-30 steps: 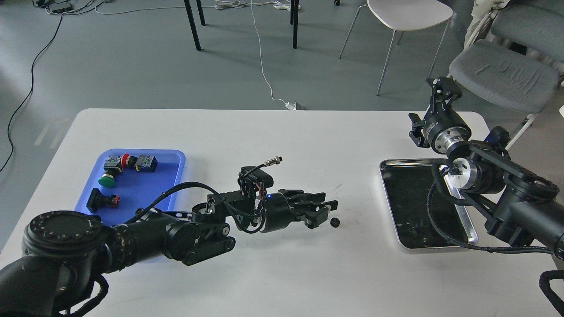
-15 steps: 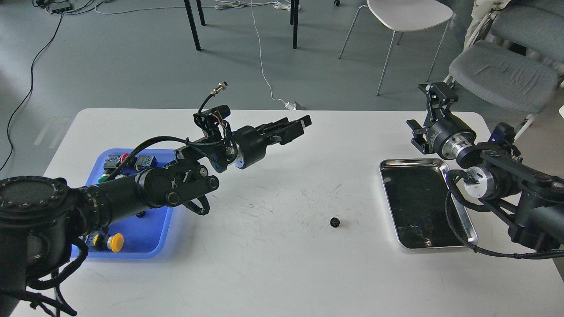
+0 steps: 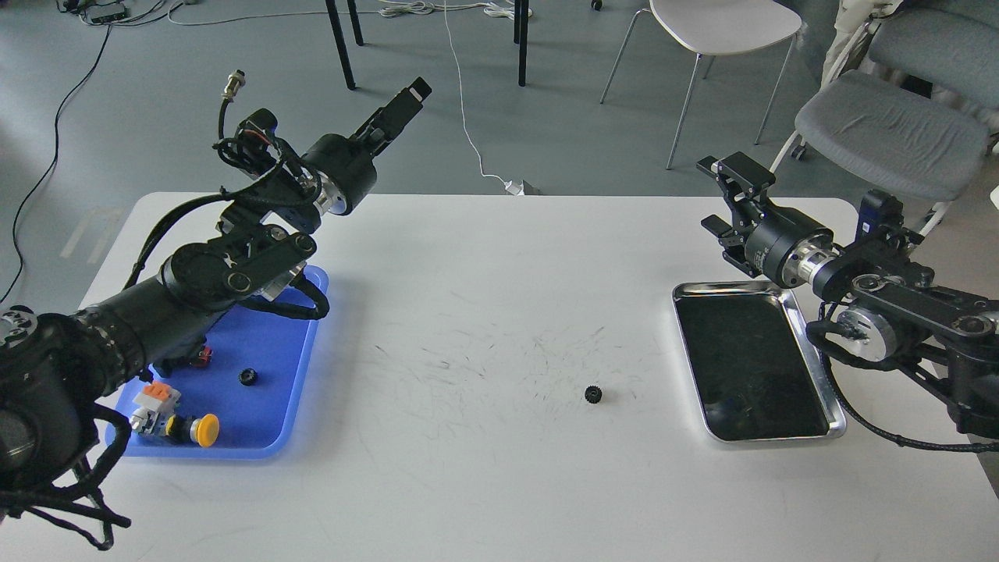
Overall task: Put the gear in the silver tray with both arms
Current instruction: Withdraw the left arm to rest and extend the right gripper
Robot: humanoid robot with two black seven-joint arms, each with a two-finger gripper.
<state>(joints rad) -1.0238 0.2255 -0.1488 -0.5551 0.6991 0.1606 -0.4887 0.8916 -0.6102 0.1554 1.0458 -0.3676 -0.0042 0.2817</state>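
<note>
Black and small, the gear [image 3: 592, 394] lies on our white table [image 3: 484, 484], between the blue tray [image 3: 269, 425] and the silver tray [image 3: 812, 343]. Our left gripper [image 3: 410, 97] is raised, its opening indiscernible; our right gripper [image 3: 726, 195] hovers spread, empty.

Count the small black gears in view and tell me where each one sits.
2. One gear lies on the white table, left of the silver tray. Another lies in the blue tray. The left arm may hide more.

silver tray [image 3: 813, 355]: shiny metal; blue tray [image 3: 300, 367]: glossy plastic; table [image 3: 484, 312]: matt, scuffed
</note>
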